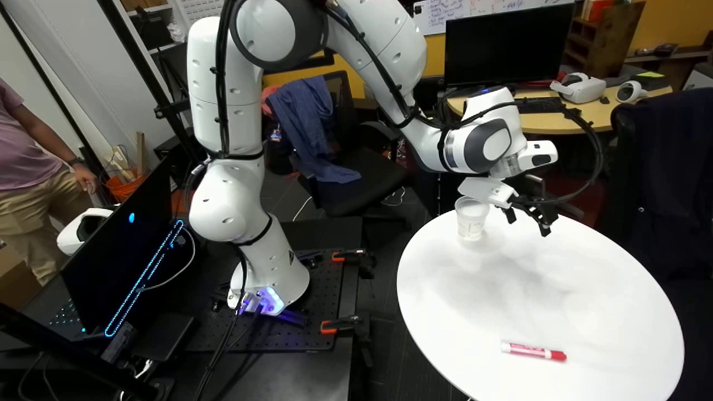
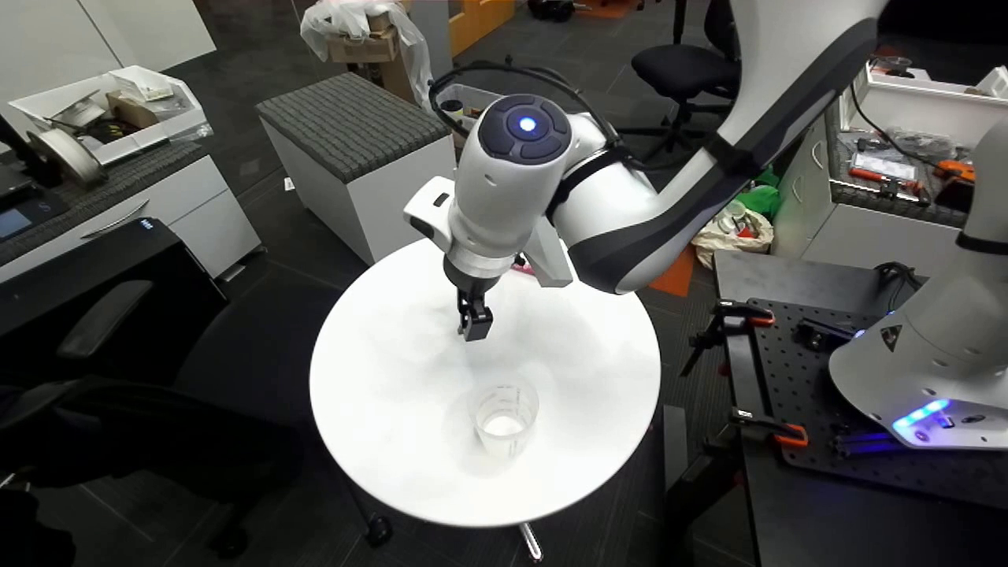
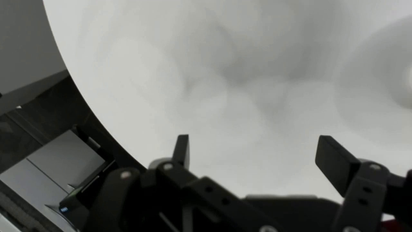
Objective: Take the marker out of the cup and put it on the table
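Out on the round white tabletop (image 1: 457, 312), in an exterior view, the red marker (image 1: 533, 351) lies flat, well apart from the clear cup (image 1: 471, 220), so I judge the job as good as done. What worries me is the getaway. The cup stands near the tabletop's edge, close to the pincer (image 1: 527, 223), and a white bracket (image 1: 487, 190) looks just over its lip, though I can't judge the gap; a low sideways swing could tip it, for it seems to have little weight to resist. That loop of black cable (image 1: 599, 150) might catch on something too. And the marker, being round, could roll off if bumped.

From the wrist view, the pincer's fingers (image 3: 334, 164) are spread wide, holding nothing, tabletop showing between them. A pale round blur (image 3: 367, 83) at the right edge is probably the cup, so moving that way risks it; a scrap of red (image 3: 391, 226) below I can't name.

Turning to an exterior view, a black chair (image 2: 236, 354) sits close beside the tabletop, and a cabinet (image 2: 358, 165) with a ribbed grey top stands near its far edge. The robot's own wrist (image 2: 504, 189) blocks much of my line to the marker, leaving what I take for a bit of its red.
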{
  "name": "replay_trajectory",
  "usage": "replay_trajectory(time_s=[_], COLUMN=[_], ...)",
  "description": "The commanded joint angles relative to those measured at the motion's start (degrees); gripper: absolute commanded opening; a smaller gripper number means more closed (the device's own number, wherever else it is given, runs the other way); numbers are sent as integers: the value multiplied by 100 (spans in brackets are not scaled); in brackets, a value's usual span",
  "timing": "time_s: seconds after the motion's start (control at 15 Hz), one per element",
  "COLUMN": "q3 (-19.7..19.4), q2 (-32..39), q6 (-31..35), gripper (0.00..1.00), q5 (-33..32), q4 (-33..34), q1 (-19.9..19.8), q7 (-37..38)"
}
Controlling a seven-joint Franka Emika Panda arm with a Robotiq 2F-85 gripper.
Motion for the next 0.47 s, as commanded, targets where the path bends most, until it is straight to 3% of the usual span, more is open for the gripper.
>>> replay_trajectory(time_s=[0.0,0.4], q3=[39,43], q2=[-75,-54], q6=[133,165], gripper=[100,100], q5=[40,53], q4=[-67,-89], q1=[-21,-24], q7=[-167,-203])
